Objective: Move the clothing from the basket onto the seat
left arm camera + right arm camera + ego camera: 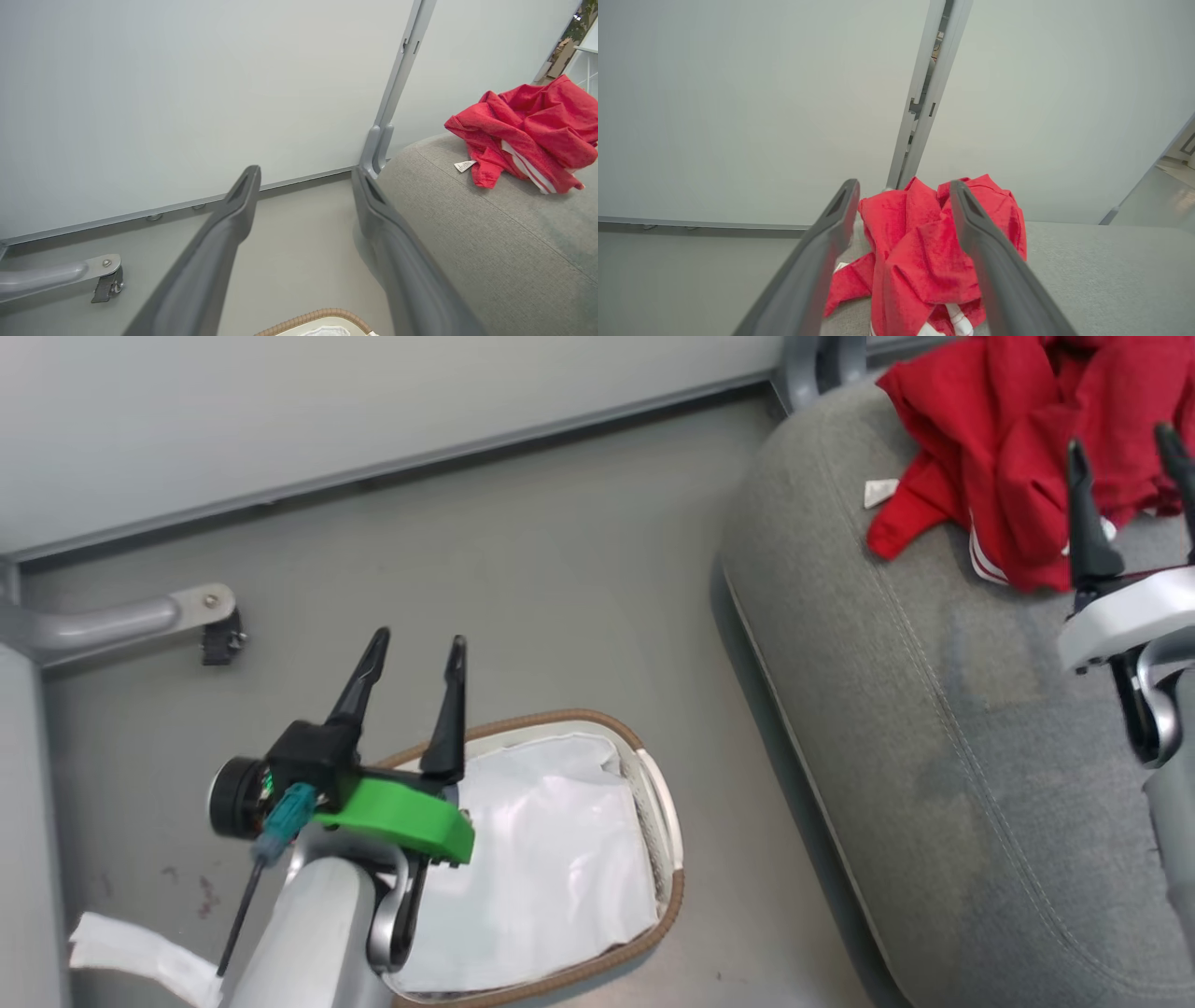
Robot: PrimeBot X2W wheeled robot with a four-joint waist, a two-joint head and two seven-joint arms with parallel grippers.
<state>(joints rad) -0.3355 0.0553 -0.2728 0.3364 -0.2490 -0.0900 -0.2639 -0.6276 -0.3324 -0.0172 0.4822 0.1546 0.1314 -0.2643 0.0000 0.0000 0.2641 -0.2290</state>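
At seven o'clock in the head view, the left gripper (419,637) is hovering at the basket's back-left rim with its fingers spread and gripping nothing, above the bare floor beyond it. Toward one o'clock, the clothing (990,420) is lying crumpled on the far end of the seat (934,709). The right gripper (1120,437) is hanging at two o'clock before it, fingers parted and not clamping the cloth.

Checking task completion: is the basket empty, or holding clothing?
Empty where visible: the basket shows just its white liner, and the red clothing lies bunched on the seat. The left arm hides part of it.
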